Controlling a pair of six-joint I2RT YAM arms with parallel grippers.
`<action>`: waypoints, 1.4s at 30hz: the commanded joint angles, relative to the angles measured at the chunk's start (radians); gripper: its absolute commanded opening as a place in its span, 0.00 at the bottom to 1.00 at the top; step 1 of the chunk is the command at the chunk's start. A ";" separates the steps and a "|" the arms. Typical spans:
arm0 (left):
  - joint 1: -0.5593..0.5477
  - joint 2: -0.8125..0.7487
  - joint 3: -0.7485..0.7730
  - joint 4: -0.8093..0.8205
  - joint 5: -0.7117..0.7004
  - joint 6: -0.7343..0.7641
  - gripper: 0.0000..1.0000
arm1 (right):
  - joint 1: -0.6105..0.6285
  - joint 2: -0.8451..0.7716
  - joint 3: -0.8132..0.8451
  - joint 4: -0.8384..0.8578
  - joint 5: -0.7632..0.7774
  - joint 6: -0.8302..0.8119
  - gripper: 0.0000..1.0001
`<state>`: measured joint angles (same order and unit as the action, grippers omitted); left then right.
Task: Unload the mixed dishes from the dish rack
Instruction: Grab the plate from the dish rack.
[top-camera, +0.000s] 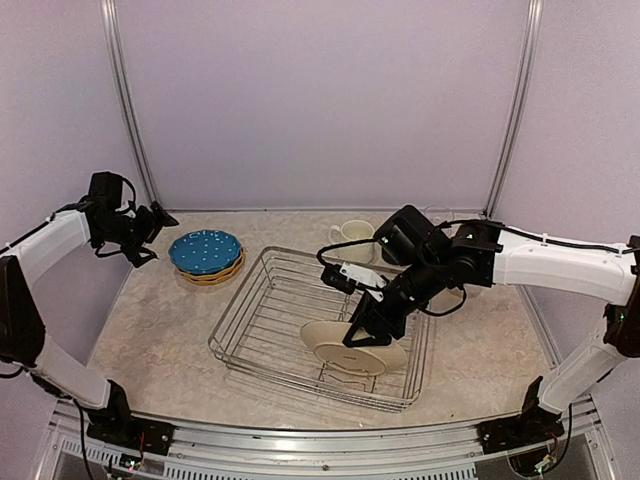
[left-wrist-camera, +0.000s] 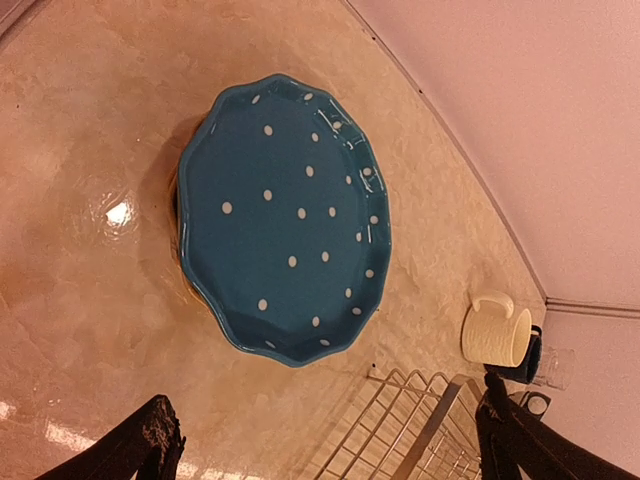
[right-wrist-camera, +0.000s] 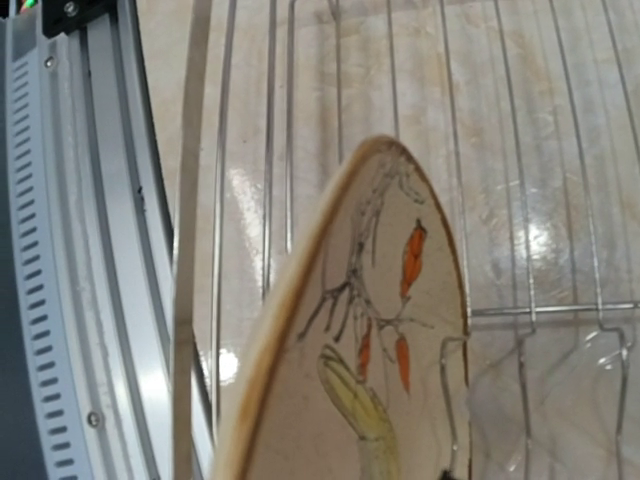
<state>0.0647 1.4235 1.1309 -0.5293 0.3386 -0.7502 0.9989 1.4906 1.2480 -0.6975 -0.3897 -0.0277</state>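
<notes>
The dish rack (top-camera: 262, 335) is a silver wire basket in the middle of the table. A cream patterned plate (top-camera: 345, 352) stands on edge in its near right part. My right gripper (top-camera: 358, 336) is down at that plate's upper rim. In the right wrist view the plate (right-wrist-camera: 380, 360) shows its painted face in the lower middle, and the fingers are hidden. A blue dotted plate (left-wrist-camera: 285, 220) lies on a mustard yellow plate (top-camera: 212, 277) left of the rack. My left gripper (left-wrist-camera: 335, 450) hangs open above the table near that stack, holding nothing.
A cream mug (left-wrist-camera: 497, 330), a navy mug (left-wrist-camera: 527, 358) and a clear glass tumbler (left-wrist-camera: 556, 368) stand on the table behind the rack's far corner (left-wrist-camera: 430, 425). A metal frame rail (right-wrist-camera: 90, 250) runs along the near edge, close to the rack.
</notes>
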 joint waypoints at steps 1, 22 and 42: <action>-0.005 -0.024 0.016 -0.037 -0.009 0.019 0.99 | 0.006 0.025 -0.016 -0.028 -0.022 0.002 0.49; -0.005 -0.063 0.030 -0.055 0.001 0.017 0.99 | 0.003 0.023 0.004 -0.036 -0.046 -0.001 0.19; -0.008 -0.070 0.043 -0.076 0.013 0.017 0.99 | -0.053 -0.041 0.096 -0.048 -0.131 -0.038 0.00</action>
<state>0.0639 1.3724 1.1370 -0.5777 0.3401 -0.7498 0.9646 1.5089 1.2854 -0.7601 -0.4786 -0.0597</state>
